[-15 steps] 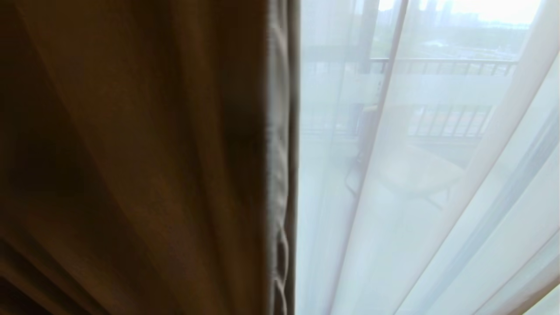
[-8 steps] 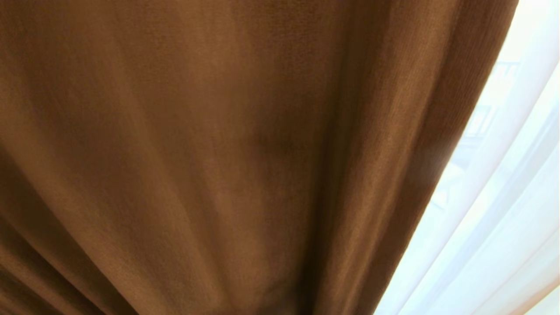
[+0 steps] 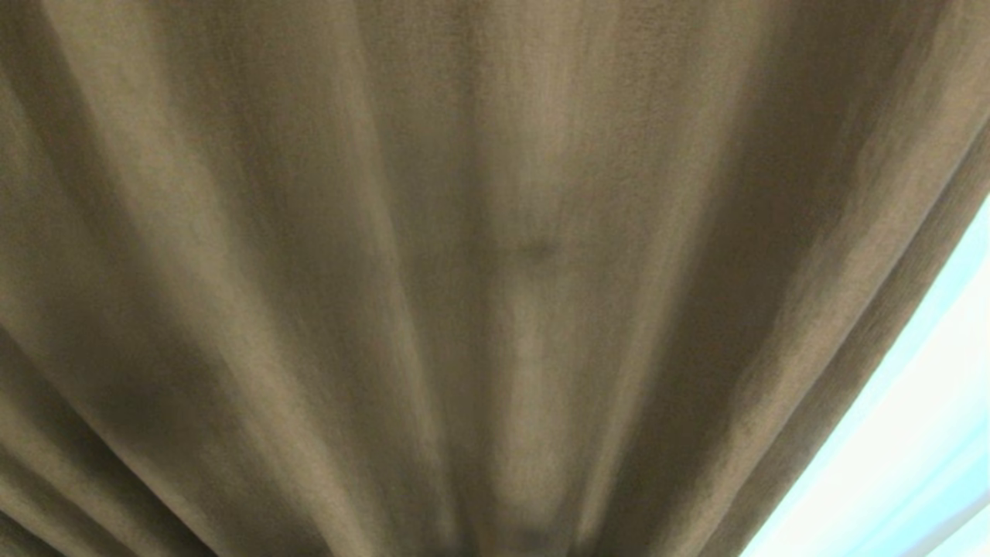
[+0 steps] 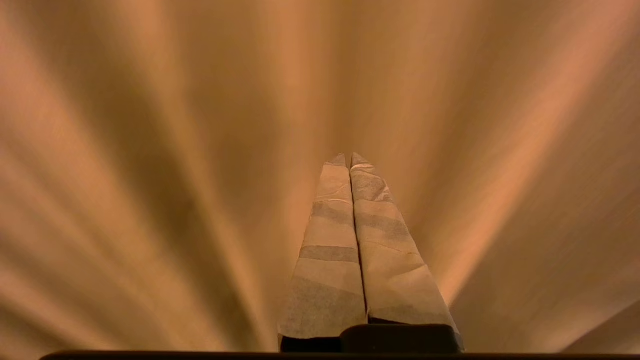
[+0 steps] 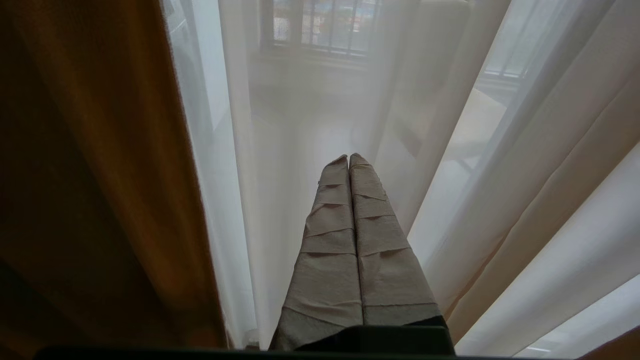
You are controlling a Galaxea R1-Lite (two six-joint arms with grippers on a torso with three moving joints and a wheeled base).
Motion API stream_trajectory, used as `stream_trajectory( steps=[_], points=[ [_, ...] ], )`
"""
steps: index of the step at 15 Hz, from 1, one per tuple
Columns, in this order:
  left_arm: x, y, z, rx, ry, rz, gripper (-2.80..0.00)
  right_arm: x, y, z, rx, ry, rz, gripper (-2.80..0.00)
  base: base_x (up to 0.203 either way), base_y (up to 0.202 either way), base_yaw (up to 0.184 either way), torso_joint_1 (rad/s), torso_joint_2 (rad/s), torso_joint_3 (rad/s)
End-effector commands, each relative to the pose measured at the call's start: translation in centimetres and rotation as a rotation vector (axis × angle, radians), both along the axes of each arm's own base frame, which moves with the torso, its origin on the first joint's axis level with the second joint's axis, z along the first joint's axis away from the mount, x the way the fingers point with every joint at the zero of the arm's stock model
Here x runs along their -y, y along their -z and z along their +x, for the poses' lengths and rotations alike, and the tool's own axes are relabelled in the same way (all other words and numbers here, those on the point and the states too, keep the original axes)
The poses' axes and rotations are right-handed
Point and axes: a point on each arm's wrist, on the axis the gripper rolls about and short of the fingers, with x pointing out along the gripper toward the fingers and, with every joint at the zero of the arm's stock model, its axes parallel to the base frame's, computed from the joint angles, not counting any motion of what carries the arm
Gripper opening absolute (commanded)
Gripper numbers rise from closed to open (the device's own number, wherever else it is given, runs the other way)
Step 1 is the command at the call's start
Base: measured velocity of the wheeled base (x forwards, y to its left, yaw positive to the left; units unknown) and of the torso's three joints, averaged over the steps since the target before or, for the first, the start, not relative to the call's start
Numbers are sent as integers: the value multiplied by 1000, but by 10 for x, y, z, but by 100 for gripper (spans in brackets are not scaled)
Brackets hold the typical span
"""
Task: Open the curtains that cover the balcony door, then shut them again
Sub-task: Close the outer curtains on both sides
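Your head camera is almost filled by the heavy opaque cream-beige woven drape [image 3: 464, 271] of the curtains, its folds fanning out from the bottom centre; only a sliver of thin white see-through sheer [image 3: 920, 464] shows at the lower right corner. Neither arm appears there. On your left wrist camera, the left gripper [image 4: 348, 157] has its tape-wrapped fingers [image 4: 330, 260] pressed together tip to tip, pointing into the beige folds that radiate around them; you cannot tell whether any cloth is pinched between them. Your right gripper [image 5: 348, 157] is likewise clenched on nothing, pointing at the sheer [image 5: 310, 125], with the drape's edge [image 5: 100, 175] to one side. Through the sheer a dark barred railing [image 5: 325, 25] shows faintly
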Motion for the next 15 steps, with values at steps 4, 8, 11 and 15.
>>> stream_trajectory(
  steps=[4, 8, 11, 15],
  points=[
    [-1, 71, -22, 0, -43, 5, -280, 0, 0, 0, 1, -1, 0, -280, 0, 0, 0, 0, 0, 0],
    [0, 99, -19, -48, -55, 14, -280, 0, 0, 0, 1, -1, -1, -280, 0, 0, 0, 0, 0, 0],
    [0, 105, -20, -103, -54, 7, -280, 0, 0, 0, 1, -1, 0, -280, 0, 0, 0, 0, 0, 0],
    [0, 105, -20, -89, -54, 6, -280, 0, 0, 0, -1, -1, -1, -280, 0, 0, 0, 0, 0, 0]
  ],
)
